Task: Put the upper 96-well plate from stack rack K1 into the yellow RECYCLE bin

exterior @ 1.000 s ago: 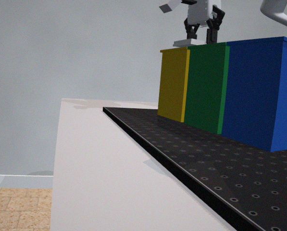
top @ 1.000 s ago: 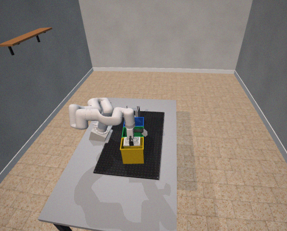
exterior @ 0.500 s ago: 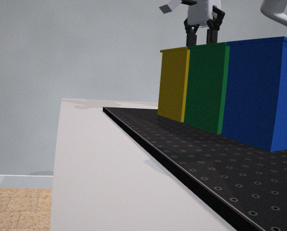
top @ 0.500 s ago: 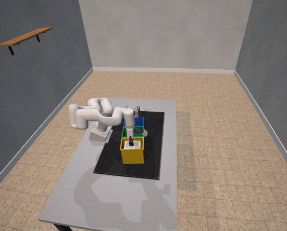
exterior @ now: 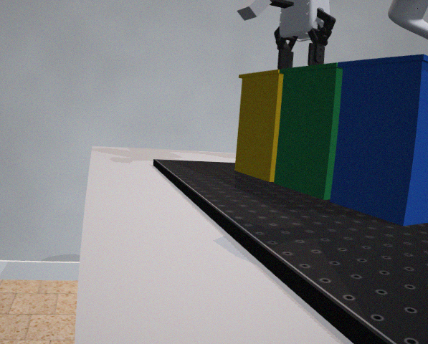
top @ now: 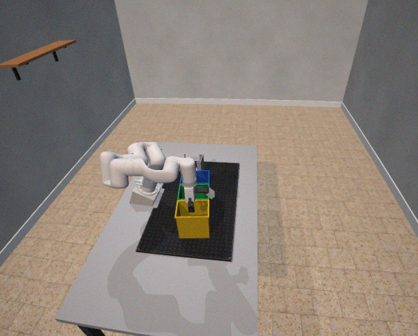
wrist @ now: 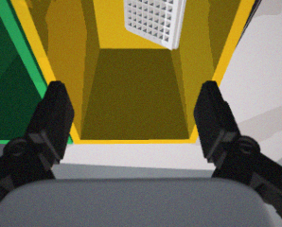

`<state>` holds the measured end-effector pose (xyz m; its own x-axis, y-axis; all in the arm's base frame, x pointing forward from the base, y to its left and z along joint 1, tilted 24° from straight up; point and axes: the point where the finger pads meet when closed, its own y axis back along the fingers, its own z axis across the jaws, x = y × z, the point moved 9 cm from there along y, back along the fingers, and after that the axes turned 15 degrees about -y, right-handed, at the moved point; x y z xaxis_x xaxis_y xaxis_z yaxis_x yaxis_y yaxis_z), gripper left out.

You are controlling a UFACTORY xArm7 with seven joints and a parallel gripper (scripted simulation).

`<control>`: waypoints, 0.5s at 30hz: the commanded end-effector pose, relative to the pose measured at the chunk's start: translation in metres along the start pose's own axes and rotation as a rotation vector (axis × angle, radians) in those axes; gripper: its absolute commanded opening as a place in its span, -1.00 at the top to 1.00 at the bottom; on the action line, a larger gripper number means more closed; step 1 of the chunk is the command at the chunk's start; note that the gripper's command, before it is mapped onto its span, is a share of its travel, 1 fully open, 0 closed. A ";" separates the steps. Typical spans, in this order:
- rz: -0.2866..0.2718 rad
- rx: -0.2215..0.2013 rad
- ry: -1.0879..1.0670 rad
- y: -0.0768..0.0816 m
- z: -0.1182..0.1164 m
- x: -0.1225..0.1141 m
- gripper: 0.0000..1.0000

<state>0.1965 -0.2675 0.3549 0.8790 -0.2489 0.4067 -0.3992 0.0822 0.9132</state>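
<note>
Arm: the white xArm [top: 143, 169] reaches from its base plate [top: 136, 199] at the edge of the black perforated board [exterior: 354, 259] out over the row of bins.
Jaws: the gripper [wrist: 133, 118] hangs directly above the mouth of the yellow bin [wrist: 136, 95], its two black fingers spread wide with nothing between them; released.
Jaws, side view: in the exterior view the gripper [exterior: 300, 51] sits just above the rims, fingertips near the top edge where the yellow and green walls meet.
96-well plate: the white 96-well plate [wrist: 155, 21] is inside the yellow bin, free of the fingers, tilted and close to the right-hand side wall, below the rim as the wrist view shows it.
Yellow bin: upright on the board, the end one of the row [top: 192, 220].
Green bin: the green bin [exterior: 306, 129] stands upright, touching the yellow one on one side.
Blue bin: the blue bin [exterior: 376, 137] stands upright against the green one on its other side.
Stack rack K1: mostly hidden behind the arm in the top view; the lower plate cannot be made out.
Worktop: the grey worktop [top: 103, 253] carries the board.
</note>
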 end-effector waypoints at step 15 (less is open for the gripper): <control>0.003 -0.002 -0.001 0.012 0.000 0.000 -1.00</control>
<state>0.1957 -0.2672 0.3566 0.8794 -0.2487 0.4060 -0.3987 0.0816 0.9135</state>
